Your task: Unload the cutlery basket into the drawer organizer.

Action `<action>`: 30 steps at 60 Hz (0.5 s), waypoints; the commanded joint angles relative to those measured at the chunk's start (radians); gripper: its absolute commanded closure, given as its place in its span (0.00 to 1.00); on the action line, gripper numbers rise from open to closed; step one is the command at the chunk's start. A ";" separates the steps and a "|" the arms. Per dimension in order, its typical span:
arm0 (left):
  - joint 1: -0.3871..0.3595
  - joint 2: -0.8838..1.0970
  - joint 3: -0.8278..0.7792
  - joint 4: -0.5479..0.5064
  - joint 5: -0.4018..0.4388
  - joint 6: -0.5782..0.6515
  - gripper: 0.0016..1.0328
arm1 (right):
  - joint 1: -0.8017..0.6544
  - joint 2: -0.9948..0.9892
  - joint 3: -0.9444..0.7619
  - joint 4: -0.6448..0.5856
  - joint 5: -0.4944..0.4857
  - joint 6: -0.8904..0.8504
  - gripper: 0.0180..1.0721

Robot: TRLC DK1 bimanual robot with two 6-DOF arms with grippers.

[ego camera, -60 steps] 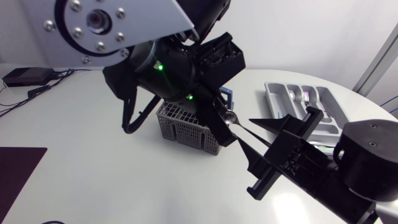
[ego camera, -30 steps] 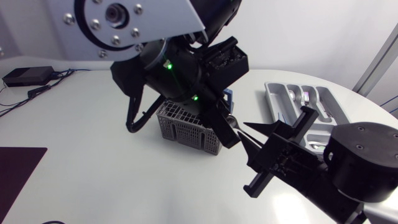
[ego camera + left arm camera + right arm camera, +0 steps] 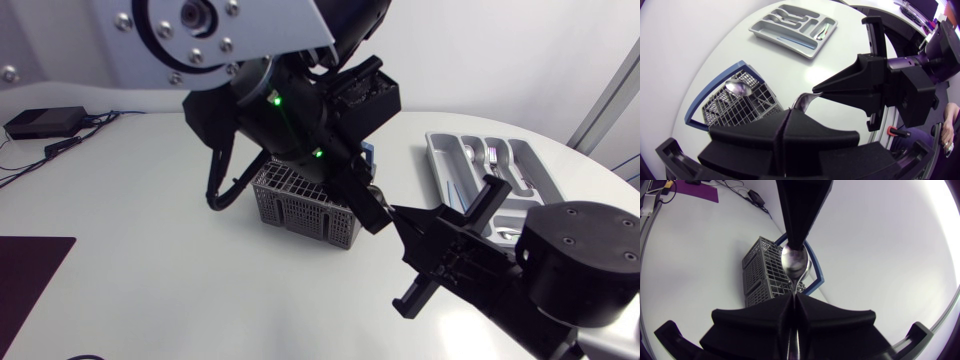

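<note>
Table [image 3: 150, 260] white and smooth, with a round far edge and soft grey shadows under the arms. Dark purple mat [image 3: 30, 270] lying flat at the near left corner. Small black box [image 3: 40, 122] with thin cables at the far left edge.

Grey cutlery basket [image 3: 300, 210] near the middle, its walls full of little square holes. Blue handle [image 3: 710, 92] of the basket standing at its back. Second spoon [image 3: 739, 88] resting in the basket, round end up. Grey drawer organizer [image 3: 437, 150] well apart on the right side, with a few shiny pieces lying in its slots.

Spoon [image 3: 794, 260] up in the air, just to the right of the basket, held at both ends. Left claw [image 3: 790, 112] above the basket's right side, fingers pressed together and clamped on the round end of the spoon. Right claw [image 3: 792, 299] at the near right, fingers pinched tight on the thin handle. Two claw tips almost nose to nose, with only a short bit of shiny spoon showing between them. Little green lights [image 3: 272, 100] glowing on the big dark part of the left arm [image 3: 230, 40].
</note>
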 commanded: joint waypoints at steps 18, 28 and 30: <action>0.015 -0.002 0.077 0.000 0.033 -0.034 0.53 | 0.000 -0.047 -0.030 -0.064 -0.026 -0.013 0.95; 0.049 -0.038 0.084 0.025 0.033 -0.036 0.20 | -0.039 -0.103 -0.037 -0.127 -0.073 0.000 0.95; 0.058 -0.046 0.083 0.031 0.032 -0.034 0.17 | -0.056 -0.114 -0.039 -0.141 -0.090 0.003 0.95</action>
